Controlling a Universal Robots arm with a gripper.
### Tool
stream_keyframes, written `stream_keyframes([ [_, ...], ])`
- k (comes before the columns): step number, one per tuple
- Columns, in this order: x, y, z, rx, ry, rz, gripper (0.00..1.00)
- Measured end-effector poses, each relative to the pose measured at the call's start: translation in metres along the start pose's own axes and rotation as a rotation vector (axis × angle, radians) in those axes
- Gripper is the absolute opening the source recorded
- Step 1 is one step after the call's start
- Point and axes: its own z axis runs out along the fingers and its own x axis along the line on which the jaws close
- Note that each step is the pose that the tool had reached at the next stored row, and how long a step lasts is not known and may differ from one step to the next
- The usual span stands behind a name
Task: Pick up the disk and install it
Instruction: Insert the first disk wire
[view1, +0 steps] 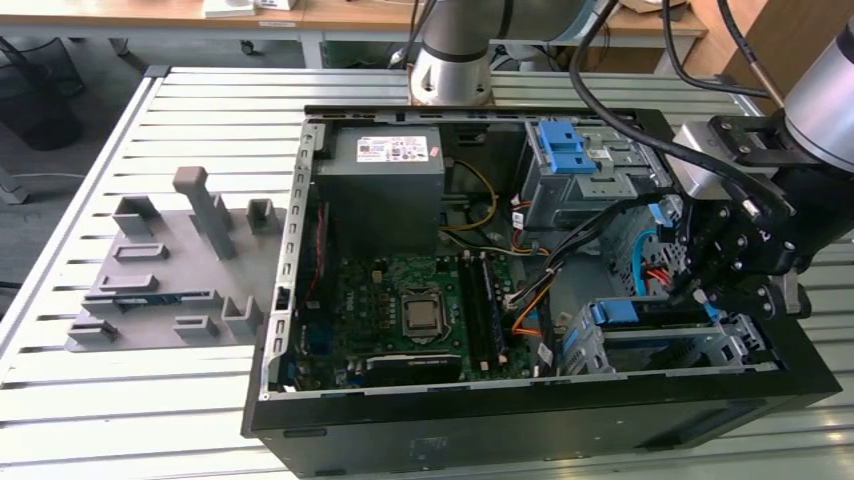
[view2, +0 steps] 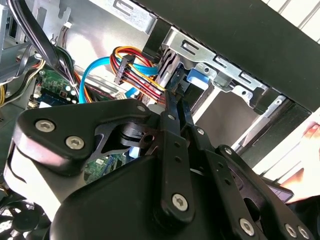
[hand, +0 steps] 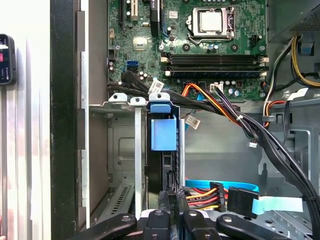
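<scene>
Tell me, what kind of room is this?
Probably a workshop or robot lab. An open computer case lies on a slatted metal table, a robot arm stands behind it, and wooden workbenches line the back.

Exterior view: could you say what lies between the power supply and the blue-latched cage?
Yellow and black cables run between the power supply and cage, in the exterior view.

A workshop: open computer case (view1: 534, 400) on slatted bench (view1: 134, 400)

Open computer case (view1: 534, 410), motherboard (view1: 400, 305), grey fixture (view1: 167, 265).
</scene>
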Motion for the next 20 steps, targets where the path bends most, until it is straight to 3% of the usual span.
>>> stream_keyframes([
  [20, -0.0019, -0.0003, 0.0007, -0.0018, -0.0010, 0.000, 0.16],
])
